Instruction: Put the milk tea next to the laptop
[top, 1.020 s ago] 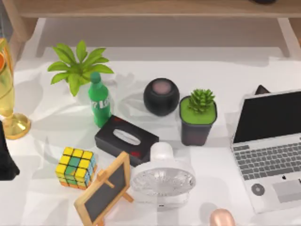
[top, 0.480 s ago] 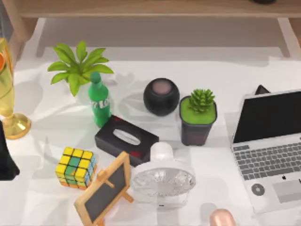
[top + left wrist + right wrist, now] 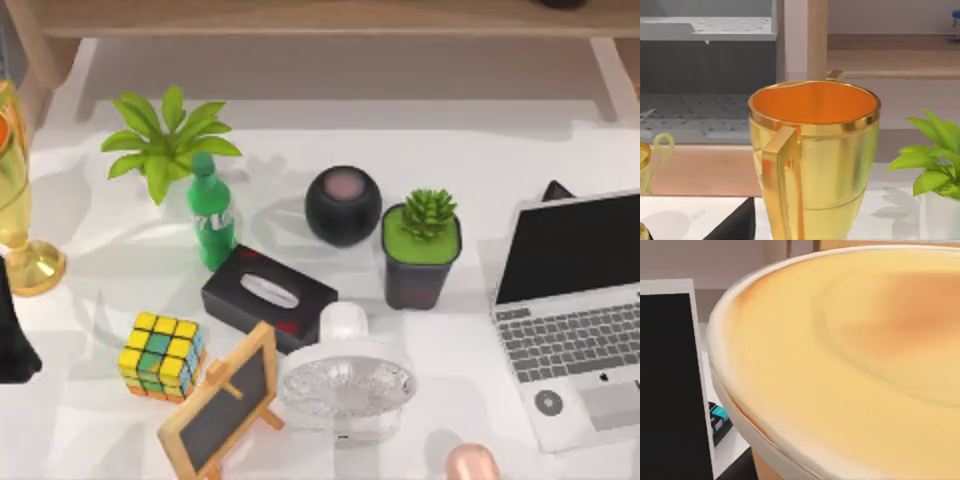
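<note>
Milk tea [image 3: 470,462] to the right of laptop [image 3: 575,310], out of the top view; placement not confirmed.
Right wrist view sits right over the cup's tan lid [image 3: 850,355], with the laptop's black screen [image 3: 670,385] beside it. Right hand: cannot tell if it holds the cup or how wide it is. Left hand: cannot tell either; its camera faces the gold trophy [image 3: 812,165] at far left, arm looks parked. Risks: a sloppy release or nudge could tip the cup over; sliding it left could bump the laptop.
</note>
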Robot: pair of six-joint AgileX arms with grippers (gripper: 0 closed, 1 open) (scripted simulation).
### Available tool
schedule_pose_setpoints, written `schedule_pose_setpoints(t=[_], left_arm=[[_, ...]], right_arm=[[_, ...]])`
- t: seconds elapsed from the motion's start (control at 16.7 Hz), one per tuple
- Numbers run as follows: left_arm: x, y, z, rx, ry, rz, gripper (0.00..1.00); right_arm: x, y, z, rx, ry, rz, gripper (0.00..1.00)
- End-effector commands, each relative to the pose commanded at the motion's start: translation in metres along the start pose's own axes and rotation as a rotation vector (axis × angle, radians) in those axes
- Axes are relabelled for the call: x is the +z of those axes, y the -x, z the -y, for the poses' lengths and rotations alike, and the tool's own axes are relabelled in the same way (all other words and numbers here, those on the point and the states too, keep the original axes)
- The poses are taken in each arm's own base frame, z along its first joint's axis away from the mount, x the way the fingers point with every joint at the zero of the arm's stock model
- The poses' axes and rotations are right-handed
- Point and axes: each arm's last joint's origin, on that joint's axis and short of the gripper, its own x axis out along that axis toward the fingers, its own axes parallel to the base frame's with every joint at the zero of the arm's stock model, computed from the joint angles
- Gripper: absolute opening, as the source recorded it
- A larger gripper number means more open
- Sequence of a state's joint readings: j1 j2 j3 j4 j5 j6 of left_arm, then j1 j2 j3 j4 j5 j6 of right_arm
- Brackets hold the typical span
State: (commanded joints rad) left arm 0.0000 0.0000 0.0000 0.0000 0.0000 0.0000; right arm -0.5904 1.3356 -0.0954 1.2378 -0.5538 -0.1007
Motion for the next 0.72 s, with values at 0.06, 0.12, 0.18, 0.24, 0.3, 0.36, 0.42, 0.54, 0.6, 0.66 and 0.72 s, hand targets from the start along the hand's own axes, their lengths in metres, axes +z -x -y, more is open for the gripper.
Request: schedule_pose_setpoints(t=[0.06, 0.12, 0.18, 0.24, 0.3, 0.36, 0.42, 0.54, 0.6, 0.66, 0.72], left_arm=[[0.0000, 0.0000, 0.0000, 0.000, 0.000, 0.000, 1.00], [0.0000, 0.0000, 0.0000, 0.000, 0.000, 0.000, 1.00], [0.0000, 0.0000, 0.0000, 0.000, 0.000, 0.000, 1.00], [0.0000, 0.0000, 0.0000, 0.000, 0.000, 0.000, 1.00], [0.0000, 0.0000, 0.0000, 0.000, 0.000, 0.000, 1.00], [0.0000, 0.0000, 0.0000, 0.000, 0.000, 0.000, 1.00], [0.0000, 0.0000, 0.0000, 0.000, 0.000, 0.000, 1.00], [0.0000, 0.0000, 0.0000, 0.000, 0.000, 0.000, 1.00], [0.0000, 0.0000, 0.0000, 0.000, 0.000, 0.000, 1.00], [0.0000, 0.0000, 0.0000, 0.000, 0.000, 0.000, 1.00], [0.0000, 0.0000, 0.0000, 0.000, 0.000, 0.000, 1.00]], right_arm=[[-0.0010, 0.0004, -0.0003, 0.000, -0.004, -0.006, 0.00], [-0.0010, 0.0004, -0.0003, 0.000, -0.004, -0.006, 0.00], [-0.0010, 0.0004, -0.0003, 0.000, -0.004, -0.006, 0.00], [-0.0010, 0.0004, -0.0003, 0.000, -0.004, -0.006, 0.00], [-0.0010, 0.0004, -0.0003, 0.000, -0.004, -0.006, 0.08], [-0.0010, 0.0004, -0.0003, 0.000, -0.004, -0.006, 0.15], [-0.0010, 0.0004, -0.0003, 0.000, -0.004, -0.006, 0.23], [-0.0010, 0.0004, -0.0003, 0.000, -0.004, -0.006, 0.38], [-0.0010, 0.0004, -0.0003, 0.000, -0.004, -0.006, 0.45], [-0.0010, 0.0004, -0.0003, 0.000, -0.004, -0.006, 0.53], [-0.0010, 0.0004, -0.0003, 0.000, -0.004, -0.006, 0.60]])
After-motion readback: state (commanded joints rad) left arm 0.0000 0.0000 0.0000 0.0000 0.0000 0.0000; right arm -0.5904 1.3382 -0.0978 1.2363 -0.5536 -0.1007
